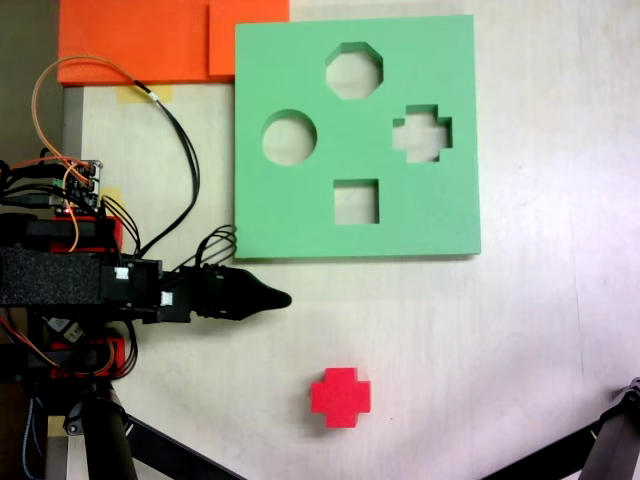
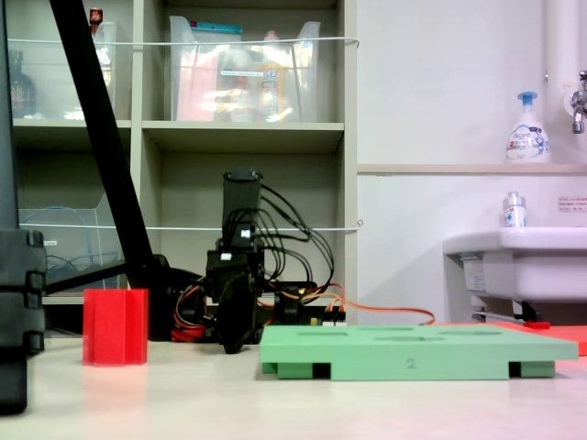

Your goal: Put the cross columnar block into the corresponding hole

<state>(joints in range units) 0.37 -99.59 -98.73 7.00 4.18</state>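
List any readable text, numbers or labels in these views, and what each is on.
"2": front edge of the green foam board.
Label on the soap dispenser bottle: too small to read.
Small sign on the wall at the right edge: blurred, unreadable.
Nothing readable on the red cross block.

Block (image 1: 340, 397) below board (image 1: 290, 215), apart

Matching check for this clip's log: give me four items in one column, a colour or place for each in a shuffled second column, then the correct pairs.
Items:
1. cross columnar block
2. foam board
3. gripper
4. foam sheets

Descriptions:
A. green, with four cutouts
B. orange, top left corner in the overhead-looking fixed view
C. red, on the bare table below the board
D. black, pointing right, just off the board's lower left corner

Pairs: 1-C, 2-A, 3-D, 4-B
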